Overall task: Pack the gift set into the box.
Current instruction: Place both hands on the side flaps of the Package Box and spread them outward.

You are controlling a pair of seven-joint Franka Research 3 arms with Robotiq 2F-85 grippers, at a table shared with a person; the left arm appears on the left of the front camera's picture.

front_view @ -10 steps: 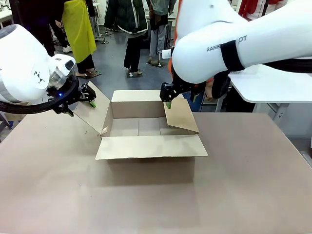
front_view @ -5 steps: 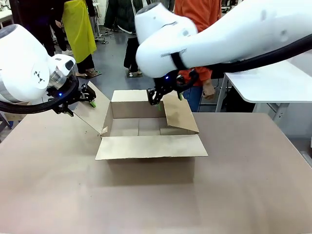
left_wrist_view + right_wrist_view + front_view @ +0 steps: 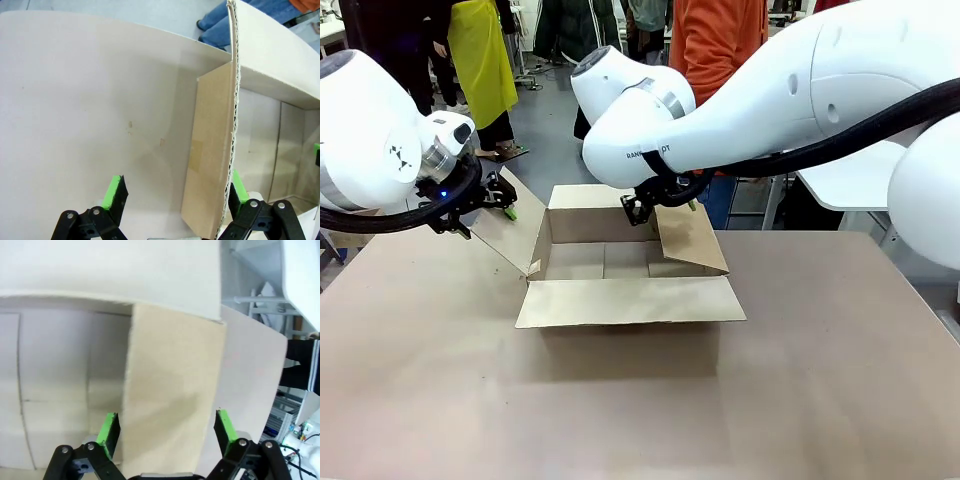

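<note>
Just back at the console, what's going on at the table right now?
Both arms are at the side flaps of the box. The left end effector is open astride the edge of the left flap, which leans outward. The right end effector is open over the right flap, which tilts in over the box. Neither has closed on cardboard. The front flap lies folded out toward the robot.

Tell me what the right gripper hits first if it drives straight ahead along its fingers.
Most likely the right flap of the box. The right gripper is open with its fingers astride that inward-leaning flap, so cardboard lies straight ahead between them; how close it is is hard to judge.
</note>
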